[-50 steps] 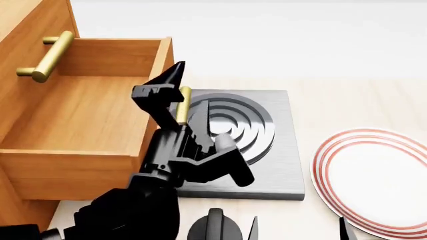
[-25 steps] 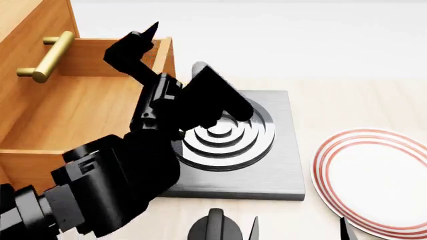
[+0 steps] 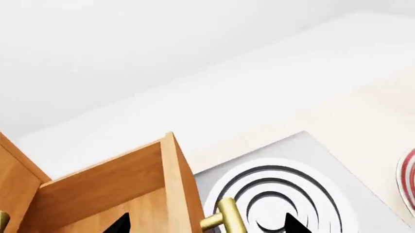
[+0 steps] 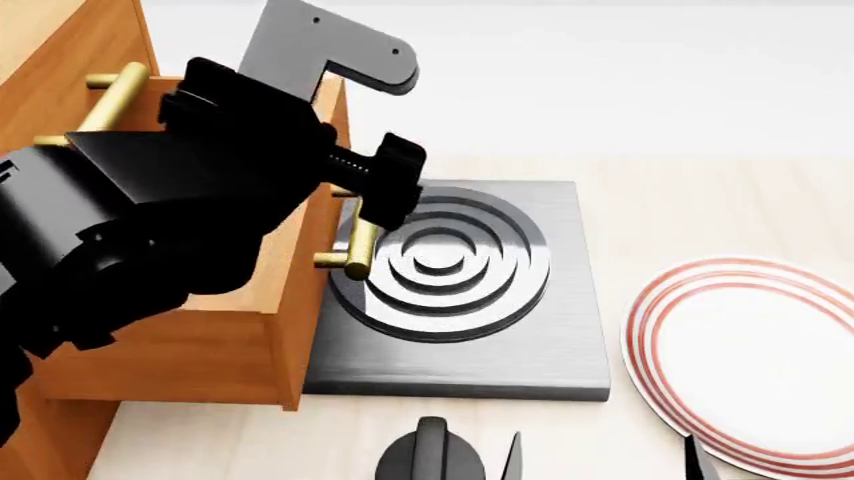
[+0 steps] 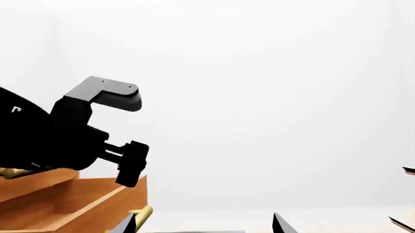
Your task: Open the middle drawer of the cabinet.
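The middle drawer [image 4: 200, 330] stands pulled well out of the cabinet [image 4: 54, 60] at the head view's left, its brass bar handle [image 4: 358, 245] overhanging the grey ringed burner plate [image 4: 467, 290]. The left pincer [image 3: 204, 224] shows two dark fingertips [image 3: 120, 224] spread apart on either side of that handle, clamped on nothing. The right pincer [image 5: 204, 224] is likewise parted and empty. A red-rimmed plate [image 4: 747, 360] lies on the pale surface [image 4: 694, 210].
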`<state>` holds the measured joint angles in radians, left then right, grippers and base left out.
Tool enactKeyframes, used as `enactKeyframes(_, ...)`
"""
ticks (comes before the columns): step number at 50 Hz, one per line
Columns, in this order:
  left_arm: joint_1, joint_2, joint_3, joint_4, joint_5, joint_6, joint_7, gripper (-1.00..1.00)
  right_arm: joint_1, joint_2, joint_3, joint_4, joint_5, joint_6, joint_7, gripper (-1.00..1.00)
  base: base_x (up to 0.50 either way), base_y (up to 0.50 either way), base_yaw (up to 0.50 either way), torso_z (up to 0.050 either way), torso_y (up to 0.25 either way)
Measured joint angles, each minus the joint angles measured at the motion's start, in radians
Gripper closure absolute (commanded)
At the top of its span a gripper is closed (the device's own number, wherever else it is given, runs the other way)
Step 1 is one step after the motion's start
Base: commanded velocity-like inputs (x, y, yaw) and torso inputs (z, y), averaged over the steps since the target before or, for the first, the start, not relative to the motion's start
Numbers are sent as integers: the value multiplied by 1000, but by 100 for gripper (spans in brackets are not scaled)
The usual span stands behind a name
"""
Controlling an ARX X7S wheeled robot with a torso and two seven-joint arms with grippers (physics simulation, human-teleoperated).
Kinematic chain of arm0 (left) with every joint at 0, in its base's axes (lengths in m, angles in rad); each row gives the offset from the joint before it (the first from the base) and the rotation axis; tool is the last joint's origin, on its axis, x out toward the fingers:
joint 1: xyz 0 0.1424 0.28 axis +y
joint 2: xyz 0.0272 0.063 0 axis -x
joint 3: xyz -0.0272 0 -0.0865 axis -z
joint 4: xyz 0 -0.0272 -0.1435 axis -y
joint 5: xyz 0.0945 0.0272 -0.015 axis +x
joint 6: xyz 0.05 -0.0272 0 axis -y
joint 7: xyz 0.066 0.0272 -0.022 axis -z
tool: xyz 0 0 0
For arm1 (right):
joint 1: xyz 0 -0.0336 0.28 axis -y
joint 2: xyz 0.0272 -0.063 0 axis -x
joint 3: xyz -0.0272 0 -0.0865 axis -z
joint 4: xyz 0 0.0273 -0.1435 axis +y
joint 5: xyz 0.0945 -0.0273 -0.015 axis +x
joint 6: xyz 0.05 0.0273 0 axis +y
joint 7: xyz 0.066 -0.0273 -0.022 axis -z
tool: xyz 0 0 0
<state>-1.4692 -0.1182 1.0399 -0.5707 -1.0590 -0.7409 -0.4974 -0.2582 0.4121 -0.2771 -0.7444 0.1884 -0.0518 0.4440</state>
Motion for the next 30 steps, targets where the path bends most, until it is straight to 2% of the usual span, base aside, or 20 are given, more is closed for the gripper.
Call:
enactKeyframes(15,-39,-16,-111,-61,-163,-91,27,-100,2,4,-1,3,4,-1,4,-100,0,0,0,0,0)
enactKeyframes(30,-36,-28,-221,-139,-296,-124,-30,-100,1,8,-4,1,3,0,9,-100,0,0,0,0,0)
